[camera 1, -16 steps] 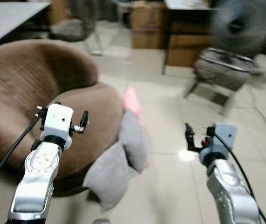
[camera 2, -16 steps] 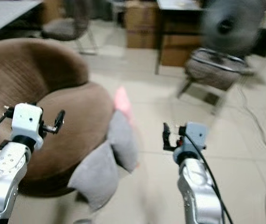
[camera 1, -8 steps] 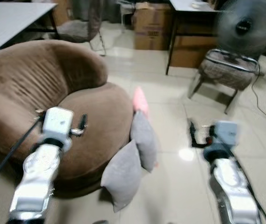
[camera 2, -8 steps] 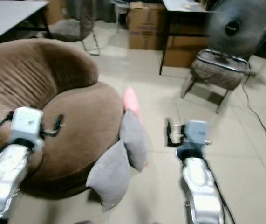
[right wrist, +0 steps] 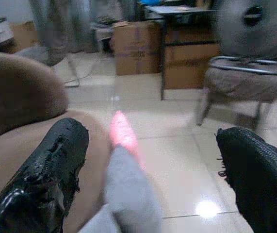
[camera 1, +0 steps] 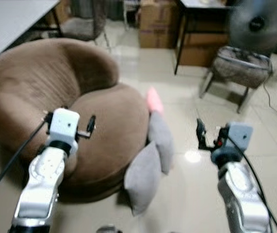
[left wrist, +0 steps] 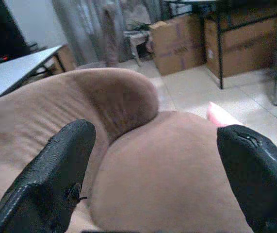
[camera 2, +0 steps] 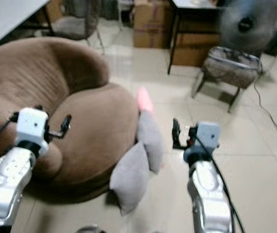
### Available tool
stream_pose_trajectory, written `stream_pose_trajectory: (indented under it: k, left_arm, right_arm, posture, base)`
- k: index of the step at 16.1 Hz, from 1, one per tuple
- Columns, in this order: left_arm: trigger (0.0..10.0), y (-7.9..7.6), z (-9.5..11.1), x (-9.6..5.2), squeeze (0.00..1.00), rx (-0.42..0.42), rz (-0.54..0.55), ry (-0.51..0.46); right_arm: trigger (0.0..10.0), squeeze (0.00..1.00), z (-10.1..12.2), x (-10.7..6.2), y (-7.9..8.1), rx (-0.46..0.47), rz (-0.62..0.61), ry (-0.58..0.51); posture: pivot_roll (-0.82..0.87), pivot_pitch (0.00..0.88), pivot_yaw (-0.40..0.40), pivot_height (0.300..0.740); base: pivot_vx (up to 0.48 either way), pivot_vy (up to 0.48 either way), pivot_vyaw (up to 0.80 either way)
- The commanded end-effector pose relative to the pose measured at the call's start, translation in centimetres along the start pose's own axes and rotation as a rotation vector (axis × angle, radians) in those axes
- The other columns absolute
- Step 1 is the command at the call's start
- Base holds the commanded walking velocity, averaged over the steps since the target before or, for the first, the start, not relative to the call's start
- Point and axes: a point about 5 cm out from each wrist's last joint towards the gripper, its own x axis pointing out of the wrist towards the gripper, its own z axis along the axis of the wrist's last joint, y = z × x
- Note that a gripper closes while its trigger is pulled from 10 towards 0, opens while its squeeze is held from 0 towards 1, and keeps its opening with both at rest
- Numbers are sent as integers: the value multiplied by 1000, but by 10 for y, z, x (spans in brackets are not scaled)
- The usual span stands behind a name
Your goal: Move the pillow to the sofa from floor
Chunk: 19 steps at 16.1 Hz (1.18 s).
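Note:
Two grey pillows stand on the tiled floor, leaning on the right edge of the round brown sofa (camera 1: 56, 87): a near pillow (camera 1: 142, 177) and one behind it (camera 1: 161, 141). A pink pillow (camera 1: 154, 101) pokes up behind them. My left gripper (camera 1: 90, 125) hovers open over the sofa seat, and the seat shows between its fingers (left wrist: 70, 150). My right gripper (camera 1: 200, 133) is open in the air to the right of the pillows, holding nothing. The right wrist view has a grey pillow (right wrist: 128, 194) and the pink one (right wrist: 122, 133) between the fingers.
A padded metal-legged chair (camera 1: 240, 68) and a standing fan (camera 1: 259, 22) are at the back right, with a cable (camera 1: 274, 111) on the floor. A dark desk (camera 1: 196, 29), cardboard boxes (camera 1: 155, 22) and another chair (camera 1: 82, 24) stand behind. A white table (camera 1: 7, 19) lies far left.
The whole picture has shifted, so the sofa and pillows sit further right in view. Both arms keep the same raised pose with open fingers. The pillows have not moved.

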Motion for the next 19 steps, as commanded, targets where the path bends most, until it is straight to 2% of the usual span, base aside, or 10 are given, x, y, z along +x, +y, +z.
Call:
stream_pose_trajectory:
  k: [1, 3, 6, 12, 16, 19]
  left_arm:
    - [10000, -3, 3, -2, 0, -12, -19, -3]
    - [10000, -5, 1, -7, 0, -15, -12, 3]
    - [10000, -6, -1, -14, 0, -16, -2, 14]
    - [10000, -6, -1, -13, 0, -17, 2, 21]
    - [10000, -8, -1, -14, 0, -19, -7, 23]
    - [10000, -13, -2, -16, 0, -21, -54, 16]
  right_arm:
    - [10000, 0, 0, 0, -1, 0, 4, 13]
    - [10000, 0, -1, 0, -2, -11, 5, 19]
    - [10000, 0, -2, 1, -3, -12, 12, 41]
    - [10000, 0, -1, 3, -3, -20, 27, 68]
    - [10000, 0, -2, -3, -2, 5, 32, 81]
    - [10000, 0, -3, -6, -4, 7, 11, 92]
  posture:
    - [83, 0, -18, 740]
    - [84, 0, -26, 740]
    - [88, 0, -35, 740]
    - [87, 0, -36, 740]
    - [87, 0, -37, 740]
    - [86, 0, -30, 740]
  base:
    - [0, 0, -800]
    - [0, 0, -800]
    - [187, 0, 0]
    - [293, 0, 0]
    - [294, 0, -800]
    - [0, 0, 0]
